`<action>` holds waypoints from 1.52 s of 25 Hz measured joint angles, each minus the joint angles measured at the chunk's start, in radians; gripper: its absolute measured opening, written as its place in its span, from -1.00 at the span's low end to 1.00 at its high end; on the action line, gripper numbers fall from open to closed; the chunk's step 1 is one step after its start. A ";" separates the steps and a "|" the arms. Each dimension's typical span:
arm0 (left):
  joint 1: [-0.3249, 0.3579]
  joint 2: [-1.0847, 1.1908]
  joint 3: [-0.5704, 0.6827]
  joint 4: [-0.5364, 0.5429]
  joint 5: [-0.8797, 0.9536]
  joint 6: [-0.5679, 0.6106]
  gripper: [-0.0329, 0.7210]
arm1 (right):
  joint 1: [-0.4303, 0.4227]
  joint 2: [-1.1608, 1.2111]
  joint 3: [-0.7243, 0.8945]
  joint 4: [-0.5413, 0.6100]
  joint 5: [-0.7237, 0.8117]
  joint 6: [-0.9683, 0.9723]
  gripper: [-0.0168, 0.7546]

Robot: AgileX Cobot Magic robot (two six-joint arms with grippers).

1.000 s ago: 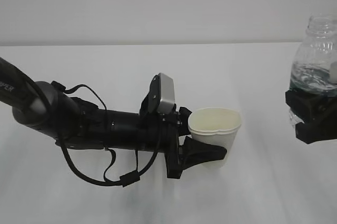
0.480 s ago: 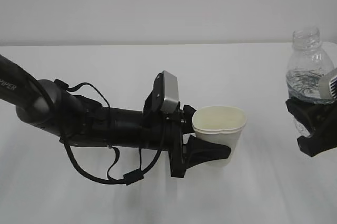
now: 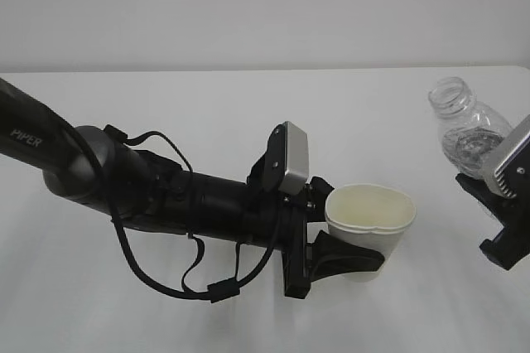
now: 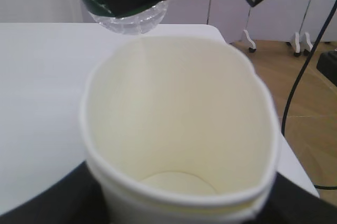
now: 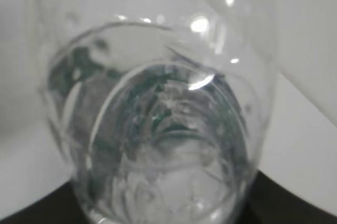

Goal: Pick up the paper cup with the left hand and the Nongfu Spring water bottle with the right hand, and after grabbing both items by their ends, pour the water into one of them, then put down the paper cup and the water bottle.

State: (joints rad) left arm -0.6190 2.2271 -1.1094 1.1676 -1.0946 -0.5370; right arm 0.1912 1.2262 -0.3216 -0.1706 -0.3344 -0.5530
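The white paper cup (image 3: 373,208) is upright just above the table, and my left gripper (image 3: 352,244) is holding its lower half. In the left wrist view the cup (image 4: 179,124) fills the frame and its cream inside looks dry. At the right edge my right gripper (image 3: 490,219) is shut on the base of the Nongfu Spring water bottle (image 3: 465,131). The bottle leans left with its open neck toward the cup, up and to the right of the rim. Water (image 5: 168,145) lies in the bottle's lower part. The bottle's clear base (image 4: 129,21) shows beyond the cup.
The white table (image 3: 207,121) runs to a pale wall behind. In the left wrist view the table's right edge (image 4: 295,161) drops to a wooden floor with a black cable (image 4: 303,71) and stand feet.
The left arm has carried the cup right and a little lower. The bottle has come down and tipped from upright to leaning left toward the cup.
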 joint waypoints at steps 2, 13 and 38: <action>0.000 0.000 0.000 0.000 0.007 0.000 0.23 | 0.000 0.000 0.000 0.004 0.000 -0.041 -0.06; 0.000 0.000 0.000 0.016 0.009 -0.013 0.23 | 0.000 0.000 0.000 0.095 0.004 -0.284 -0.06; 0.000 0.000 0.000 0.078 -0.050 -0.026 0.23 | 0.000 0.000 0.000 0.145 0.004 -0.679 -0.06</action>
State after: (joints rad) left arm -0.6190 2.2271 -1.1094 1.2454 -1.1445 -0.5632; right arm 0.1912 1.2262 -0.3216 -0.0254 -0.3300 -1.2321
